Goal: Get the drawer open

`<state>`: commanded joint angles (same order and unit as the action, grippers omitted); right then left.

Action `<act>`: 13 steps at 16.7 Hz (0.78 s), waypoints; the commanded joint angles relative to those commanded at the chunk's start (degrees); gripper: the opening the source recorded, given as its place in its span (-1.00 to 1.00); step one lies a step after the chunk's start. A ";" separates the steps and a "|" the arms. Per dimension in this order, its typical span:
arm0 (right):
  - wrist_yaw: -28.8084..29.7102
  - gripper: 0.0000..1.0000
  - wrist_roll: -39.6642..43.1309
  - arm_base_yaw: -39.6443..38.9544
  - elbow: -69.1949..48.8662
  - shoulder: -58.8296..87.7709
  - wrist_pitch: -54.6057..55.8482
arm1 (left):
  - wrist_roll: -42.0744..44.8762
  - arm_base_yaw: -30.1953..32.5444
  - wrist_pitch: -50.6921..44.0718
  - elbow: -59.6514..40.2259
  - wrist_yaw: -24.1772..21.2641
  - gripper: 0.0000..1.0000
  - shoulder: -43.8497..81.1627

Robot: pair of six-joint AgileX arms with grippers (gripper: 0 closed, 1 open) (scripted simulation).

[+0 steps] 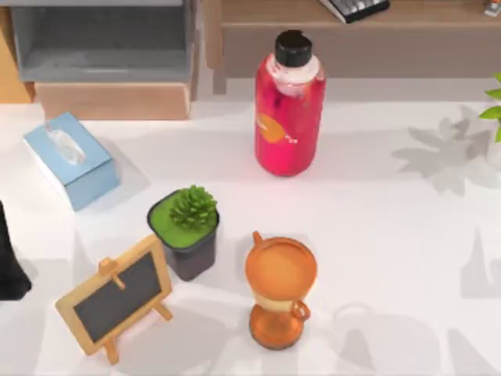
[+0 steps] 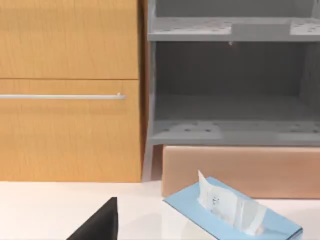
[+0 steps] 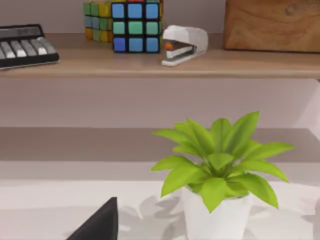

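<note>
Looking down from the top view, you find the drawer [image 1: 109, 98] at the table's far left, its light-wood front panel just beyond the tissue box [image 1: 70, 159]; the left arm [image 1: 9, 258] sits dark at the left edge, and you cannot tell its claw's state. Through the left wrist view, the drawer [image 2: 240, 170] front sits left of the grey shelves [image 2: 230, 132], so approach level and clear the tissue box [image 2: 235, 215]. Across the right wrist view stands a potted plant [image 3: 217, 170]; whether the right claw is released or clenched, you cannot tell.
</note>
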<state>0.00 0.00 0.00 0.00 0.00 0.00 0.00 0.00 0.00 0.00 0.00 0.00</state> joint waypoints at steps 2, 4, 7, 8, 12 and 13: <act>0.00 1.00 0.00 0.00 0.00 0.00 0.00 | 0.01 0.04 0.08 -0.05 0.05 1.00 0.08; 0.00 1.00 0.00 0.00 0.00 0.00 0.00 | 0.14 0.87 1.78 -1.10 1.05 1.00 1.98; 0.00 1.00 0.00 0.00 0.00 0.00 0.00 | 0.37 3.90 7.36 -4.49 4.29 1.00 9.39; 0.00 1.00 0.00 0.00 0.00 0.00 0.00 | 0.41 5.29 9.78 -5.94 5.67 1.00 13.04; 0.00 1.00 0.00 0.00 0.00 0.00 0.00 | 0.43 12.02 21.05 -12.64 11.98 1.00 31.61; 0.00 1.00 0.00 0.00 0.00 0.00 0.00 | 0.42 13.84 24.09 -14.46 13.66 1.00 36.78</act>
<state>0.00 0.00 0.00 0.00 0.00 0.00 0.42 13.84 24.09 -14.46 13.66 36.78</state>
